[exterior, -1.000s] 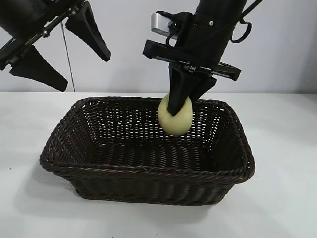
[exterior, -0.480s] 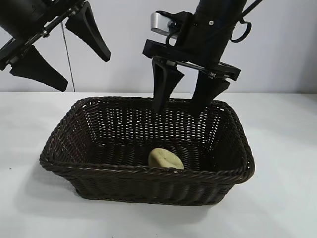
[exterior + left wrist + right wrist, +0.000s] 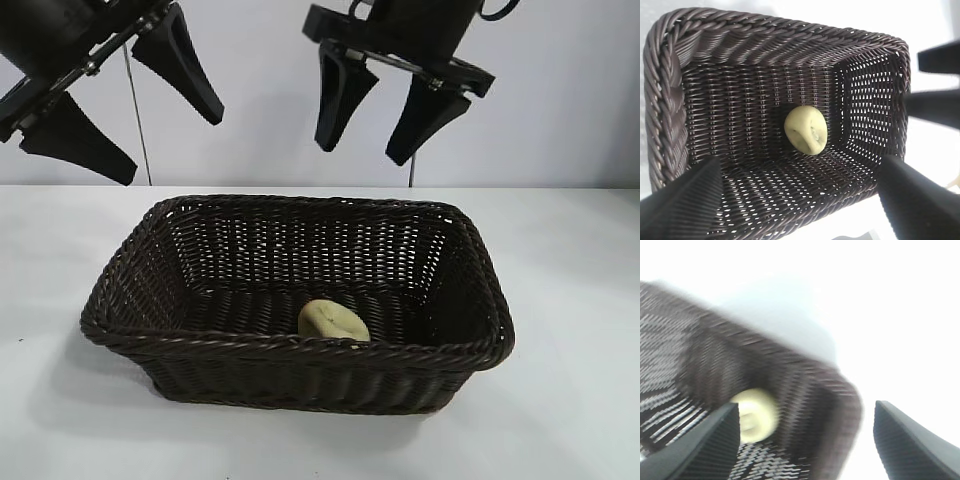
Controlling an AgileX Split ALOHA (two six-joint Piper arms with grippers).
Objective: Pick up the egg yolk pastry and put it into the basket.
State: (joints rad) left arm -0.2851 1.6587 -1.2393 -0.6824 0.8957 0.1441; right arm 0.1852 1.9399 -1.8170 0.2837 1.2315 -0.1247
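Observation:
The egg yolk pastry (image 3: pixel 334 322), a small pale-yellow bun, lies on the floor of the dark-brown wicker basket (image 3: pixel 300 350), near its front wall. It also shows in the left wrist view (image 3: pixel 806 129) and the right wrist view (image 3: pixel 756 415). My right gripper (image 3: pixel 366 152) is open and empty, high above the basket's back rim. My left gripper (image 3: pixel 170 150) is open and empty, held high above the basket's left end. The basket fills the left wrist view (image 3: pixel 670 95) and shows blurred in the right wrist view (image 3: pixel 830 390).
The basket stands on a white table (image 3: pixel 570 300) before a pale wall. A thin dark rod (image 3: pixel 138 120) rises behind the basket at the left.
My right gripper opened and let the pastry fall to the basket floor. It has since risen well above the basket. The left arm has not moved.

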